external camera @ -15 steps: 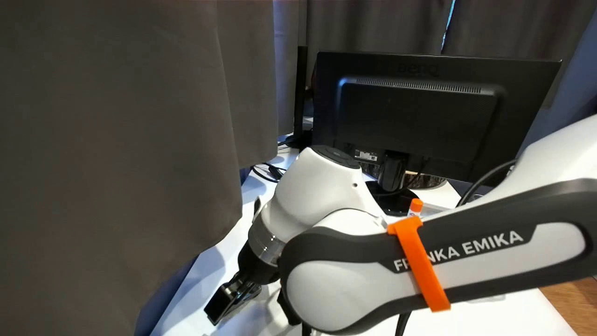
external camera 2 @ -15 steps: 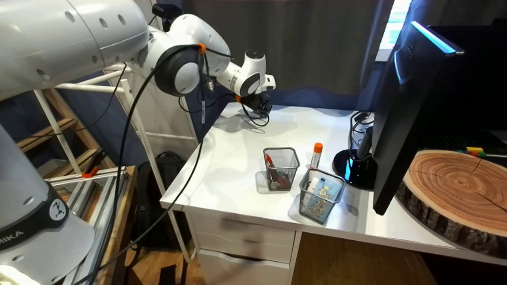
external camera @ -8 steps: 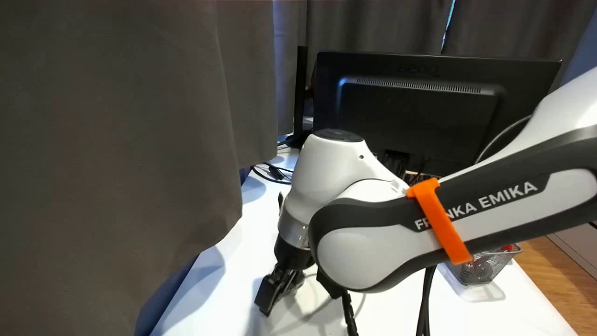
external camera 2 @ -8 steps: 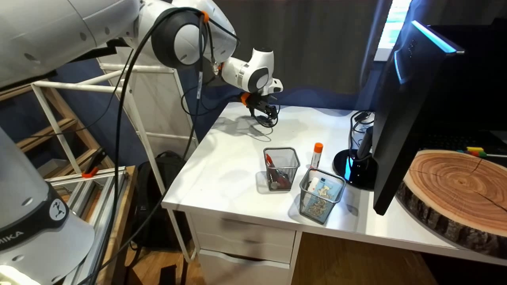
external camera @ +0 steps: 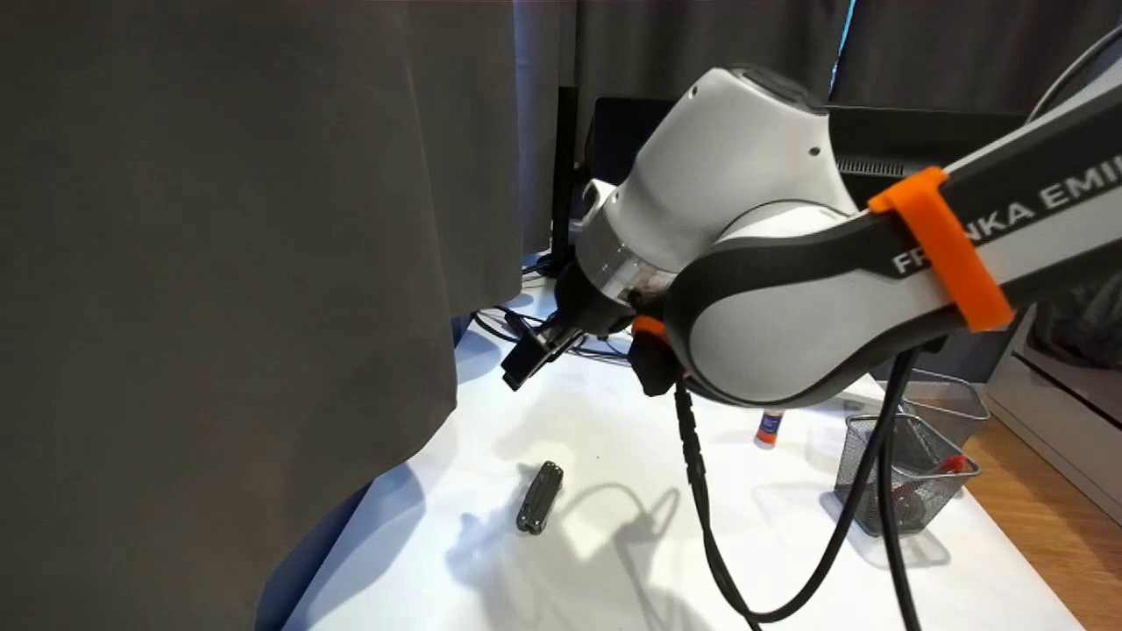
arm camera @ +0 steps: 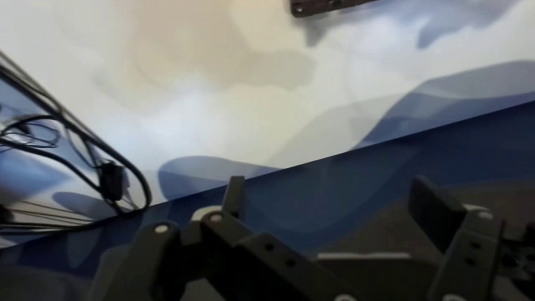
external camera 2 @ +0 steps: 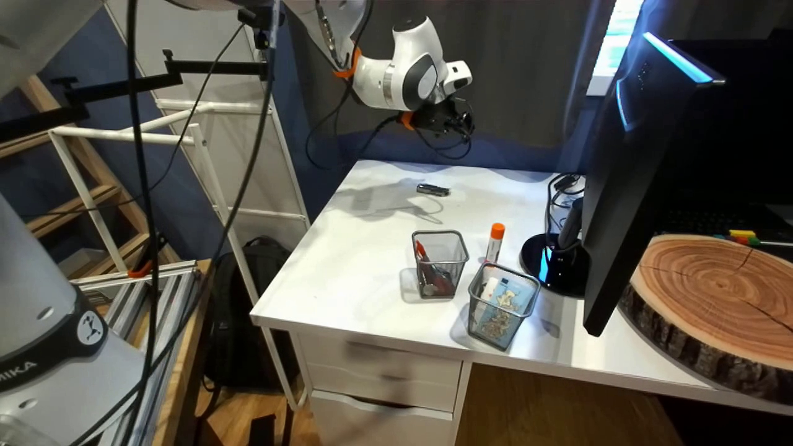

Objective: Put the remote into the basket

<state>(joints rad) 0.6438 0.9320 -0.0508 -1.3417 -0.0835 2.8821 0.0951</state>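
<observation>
The remote is a small dark oblong bar lying on the white desk in both exterior views (external camera: 539, 498) (external camera 2: 433, 189). One end of the remote (arm camera: 330, 6) shows at the top edge of the wrist view. My gripper is raised well above the desk in both exterior views (external camera: 524, 358) (external camera 2: 463, 124), apart from the remote. In the wrist view its fingers (arm camera: 328, 188) are wide apart with nothing between them. Two grey wire-mesh baskets stand upright: one with red items (external camera 2: 455, 275) (external camera: 929, 501), another with a blue card (external camera 2: 495, 329) (external camera: 960, 412). I cannot tell which basket is meant.
An orange-capped glue stick (external camera 2: 494, 243) (external camera: 769, 428) stands by the baskets. The black monitor (external camera 2: 644, 179) and a wood slab (external camera 2: 725, 291) are beyond it. Black cables (arm camera: 110, 179) lie at the desk's wall side. A grey curtain (external camera: 219, 307) hangs beside the desk.
My gripper has risen from low over the desk and moved towards the monitor side. The remote, earlier hidden by the gripper and arm, now shows on the desk. The baskets have not moved.
</observation>
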